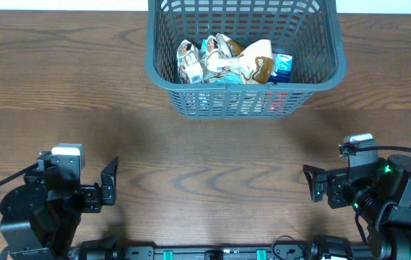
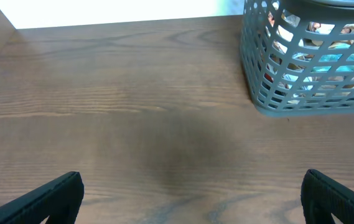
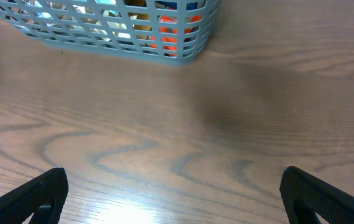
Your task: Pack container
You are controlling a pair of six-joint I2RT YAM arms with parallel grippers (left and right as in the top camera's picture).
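Observation:
The container (image 1: 163, 76), a grey-blue slotted basket, stands at the far middle of the table and holds several snack packets (image 1: 227, 61). It shows at the upper right of the left wrist view (image 2: 251, 74) and along the top of the right wrist view (image 3: 183, 53). My left gripper (image 1: 110, 184) is open and empty near the table's front left; its fingers sit wide apart over bare wood in its wrist view (image 2: 192, 199). My right gripper (image 1: 313, 184) is open and empty near the front right, also over bare wood (image 3: 173, 199).
The brown wooden table (image 1: 205, 159) lies between the grippers and the container. A white surface borders the table's far edge (image 2: 102, 12).

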